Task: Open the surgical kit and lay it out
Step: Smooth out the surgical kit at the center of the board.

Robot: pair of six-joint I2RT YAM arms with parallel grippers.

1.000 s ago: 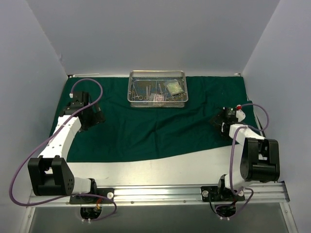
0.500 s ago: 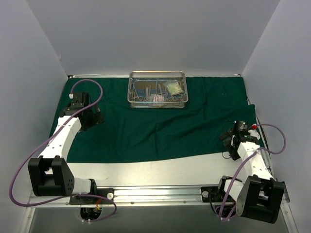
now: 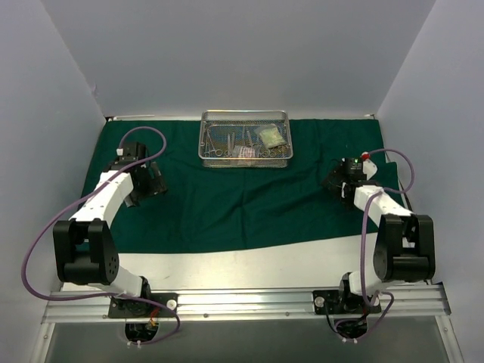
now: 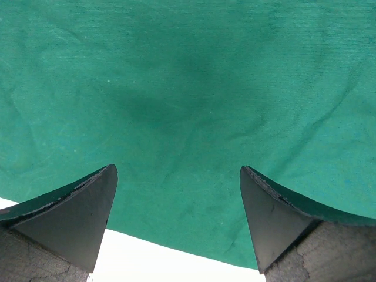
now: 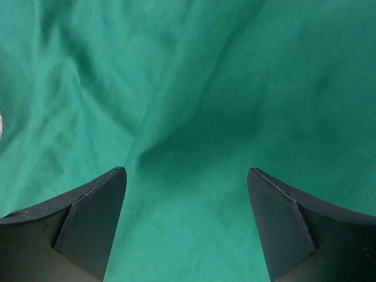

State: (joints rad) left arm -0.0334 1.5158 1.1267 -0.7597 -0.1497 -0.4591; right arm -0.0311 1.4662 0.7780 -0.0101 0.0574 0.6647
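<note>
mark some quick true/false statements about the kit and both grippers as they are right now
1. The wire-mesh tray sits on the green cloth, near its far edge. True.
2. The instruments are laid out on the cloth outside the tray. False: they lie inside the tray.
3. The left gripper and the right gripper are both open, with nothing between their fingers. True.
4. The cloth is folded over the tray and hides it. False: the cloth lies spread out and the tray is uncovered.
5. The right gripper is directly above the tray. False: it is over the right side of the cloth, apart from the tray.
</note>
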